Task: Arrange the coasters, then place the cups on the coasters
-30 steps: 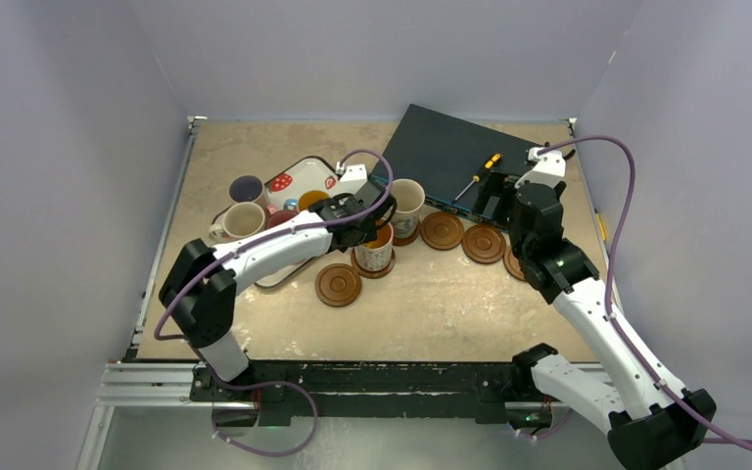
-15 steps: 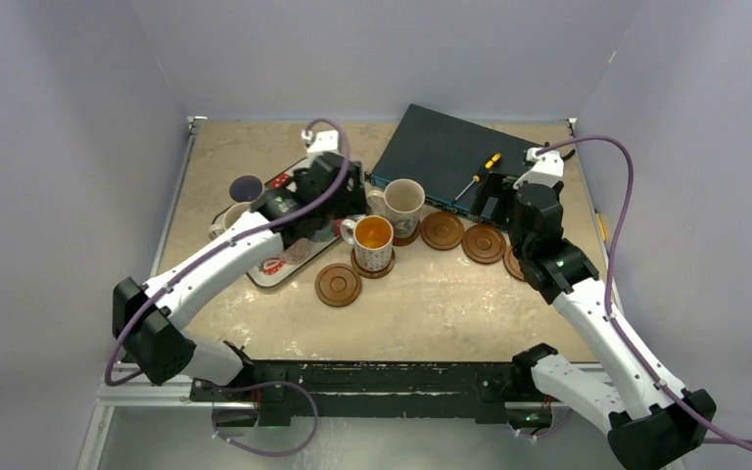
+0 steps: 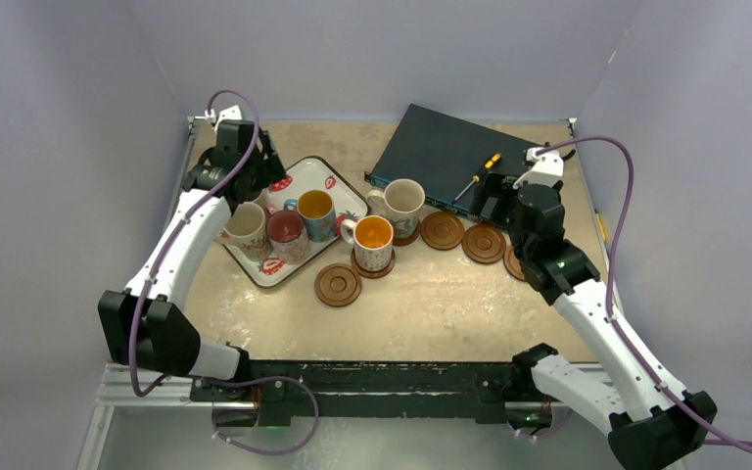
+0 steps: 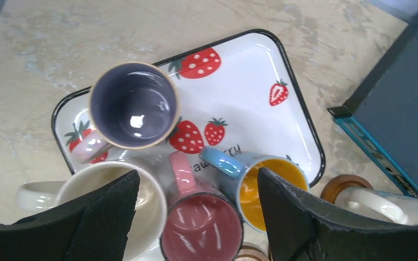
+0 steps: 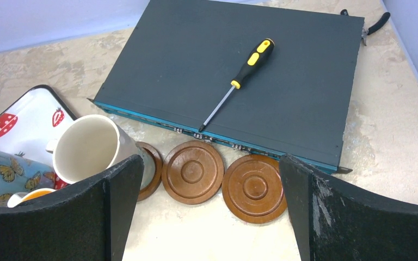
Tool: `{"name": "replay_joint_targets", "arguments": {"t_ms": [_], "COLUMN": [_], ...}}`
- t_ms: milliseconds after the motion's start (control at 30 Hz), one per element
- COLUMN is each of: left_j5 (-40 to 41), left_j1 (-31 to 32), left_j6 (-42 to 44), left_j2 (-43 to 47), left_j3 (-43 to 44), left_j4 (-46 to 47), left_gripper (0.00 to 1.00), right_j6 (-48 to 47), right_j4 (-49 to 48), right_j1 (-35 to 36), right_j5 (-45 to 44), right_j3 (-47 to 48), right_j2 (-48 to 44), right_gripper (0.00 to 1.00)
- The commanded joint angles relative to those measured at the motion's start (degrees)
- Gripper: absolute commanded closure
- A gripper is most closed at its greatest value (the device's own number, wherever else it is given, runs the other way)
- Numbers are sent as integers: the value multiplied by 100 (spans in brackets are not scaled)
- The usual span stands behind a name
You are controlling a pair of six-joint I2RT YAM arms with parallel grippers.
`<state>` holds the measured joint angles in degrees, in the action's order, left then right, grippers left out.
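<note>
On the left half of the table (image 3: 431, 304), the white strawberry-print tray (image 3: 341, 182) holds four of the cups. The purple-lined mug (image 4: 133, 106) sits at its far-left corner. The cream mug (image 3: 247, 223), the pink mug (image 3: 287, 235) and the blue mug (image 3: 315, 212) with an orange inside stand bunched along its near side. The left gripper (image 4: 196, 184) hangs above the tray's far-left corner, over this cluster. Its jaws are spread wide and hold nothing. Just right of the tray, the patterned mug (image 3: 373, 240) with an orange inside stands on a coaster (image 3: 385, 271). Beside it, farther from the tray, a second cream mug (image 3: 404, 201) stands on another coaster (image 5: 150, 166). Two bare coasters (image 3: 442, 230) (image 3: 483, 243) follow in a row leading away from the tray. A further disc (image 3: 511, 262) shows partly under the right arm. One more bare coaster (image 3: 338, 285) lies near the tray's near-right corner. The right gripper (image 5: 209, 166) hovers well right of the tray, over the row of bare discs, with its jaws fully apart and empty. Behind that row lies a dark flat box (image 3: 450, 147) with a yellow-and-black screwdriver (image 3: 478, 174) resting on top.
</note>
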<state>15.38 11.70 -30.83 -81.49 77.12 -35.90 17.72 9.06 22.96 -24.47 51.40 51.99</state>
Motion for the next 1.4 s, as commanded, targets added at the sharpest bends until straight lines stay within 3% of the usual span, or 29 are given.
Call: {"name": "replay_joint_targets", "arguments": {"t_ms": [0, 200, 500, 800, 1033, 1367], "left_j5": [61, -133, -532, -133, -287, -346], "left_j1": [-257, -498, -524, -733, -922, -918], "left_j6": [-134, -269, -116, 172, 266, 525], "left_j2": [483, 785, 363, 245, 256, -58], "left_j3": [-404, -1049, -1280, -1313, -1490, -1456], "left_j4": [-51, -50, 1, -206, -216, -245], "left_gripper": [26, 33, 52, 68, 72, 72], "right_j6": [-97, -100, -88, -88, -76, -76], "right_j4": [-262, -293, -265, -232, -269, -269], "right_j1": [13, 9, 15, 15, 15, 9], "right_j5": [-5, 51, 38, 20, 47, 37], "right_j3": [18, 11, 0, 18, -18, -10], "right_j2": [-69, 10, -15, -31, -36, -14], "right_gripper": [2, 2, 2, 2, 2, 2]}}
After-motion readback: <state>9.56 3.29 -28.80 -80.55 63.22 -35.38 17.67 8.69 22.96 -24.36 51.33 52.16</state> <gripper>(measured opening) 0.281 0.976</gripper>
